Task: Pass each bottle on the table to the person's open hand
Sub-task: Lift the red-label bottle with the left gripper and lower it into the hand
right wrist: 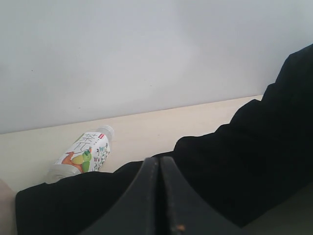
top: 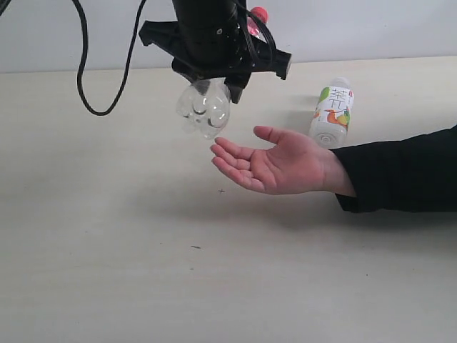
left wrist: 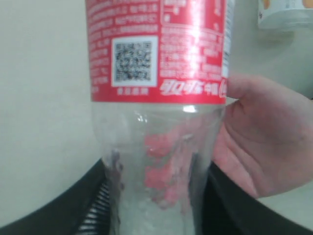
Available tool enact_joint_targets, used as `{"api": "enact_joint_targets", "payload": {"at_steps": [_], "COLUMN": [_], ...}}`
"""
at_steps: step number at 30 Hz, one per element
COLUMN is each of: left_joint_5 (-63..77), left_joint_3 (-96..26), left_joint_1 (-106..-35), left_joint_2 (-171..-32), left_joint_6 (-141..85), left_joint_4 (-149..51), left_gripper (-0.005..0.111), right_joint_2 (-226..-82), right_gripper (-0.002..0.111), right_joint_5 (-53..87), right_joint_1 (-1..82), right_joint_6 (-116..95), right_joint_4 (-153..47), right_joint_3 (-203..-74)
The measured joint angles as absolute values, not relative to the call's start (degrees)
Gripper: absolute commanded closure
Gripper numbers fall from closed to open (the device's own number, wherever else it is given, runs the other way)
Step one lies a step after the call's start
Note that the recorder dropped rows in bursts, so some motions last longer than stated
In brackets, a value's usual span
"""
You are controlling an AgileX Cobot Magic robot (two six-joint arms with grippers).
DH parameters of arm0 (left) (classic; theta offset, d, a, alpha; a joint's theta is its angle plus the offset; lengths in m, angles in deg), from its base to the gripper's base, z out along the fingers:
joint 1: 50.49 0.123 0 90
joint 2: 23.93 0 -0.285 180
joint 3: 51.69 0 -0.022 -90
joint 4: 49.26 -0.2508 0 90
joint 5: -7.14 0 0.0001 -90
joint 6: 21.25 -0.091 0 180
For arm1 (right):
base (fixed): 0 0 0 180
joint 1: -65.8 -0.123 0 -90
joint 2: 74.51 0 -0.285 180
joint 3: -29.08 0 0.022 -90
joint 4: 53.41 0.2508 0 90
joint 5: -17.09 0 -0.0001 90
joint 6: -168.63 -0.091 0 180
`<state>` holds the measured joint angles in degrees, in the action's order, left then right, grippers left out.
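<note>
— The left claw (top: 214,80), what has it got?
— It is clamped on the clear red-labelled bottle (top: 205,107), a finger on either side. It holds the bottle in the air with the base toward the exterior camera, just above the fingertips of the person's open hand (top: 278,164). Whether bottle and fingers touch, I cannot tell.
— And the hand?
— Palm up over the desk (top: 107,271), a black sleeve (top: 400,171) running off behind it.
— The right claw (right wrist: 160,196)?
— Its jaws are pressed together with nothing between them, close beside the sleeve.
— Any other bottle?
— A white bottle with an orange-green label (top: 332,113) lies on its side on the desk, just beyond the wrist, its base toward the camera.
</note>
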<state>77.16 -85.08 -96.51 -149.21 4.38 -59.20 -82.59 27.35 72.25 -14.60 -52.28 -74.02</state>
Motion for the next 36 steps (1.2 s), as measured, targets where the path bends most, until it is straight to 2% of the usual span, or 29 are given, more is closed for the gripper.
{"api": "enact_joint_targets", "payload": {"at_steps": [21, 36], "left_joint_5": [77.16, 77.16], "left_joint_3": [-85.08, -85.08], "left_joint_1": [-104.74, -105.25], "left_joint_2": [-149.21, -155.59], "left_joint_6": [25.25, 28.59], "left_joint_4": [-55.79, -58.58], "left_gripper": [0.107, 0.107], "right_joint_2": [-82.59, -82.59], "right_gripper": [0.108, 0.108], "right_joint_5": [27.35, 27.35], "right_joint_1": [72.25, 72.25], "right_joint_6": [-14.6, -14.6], "right_joint_4": [-52.28, -52.28], "right_joint_3": [-74.02, -74.02]}}
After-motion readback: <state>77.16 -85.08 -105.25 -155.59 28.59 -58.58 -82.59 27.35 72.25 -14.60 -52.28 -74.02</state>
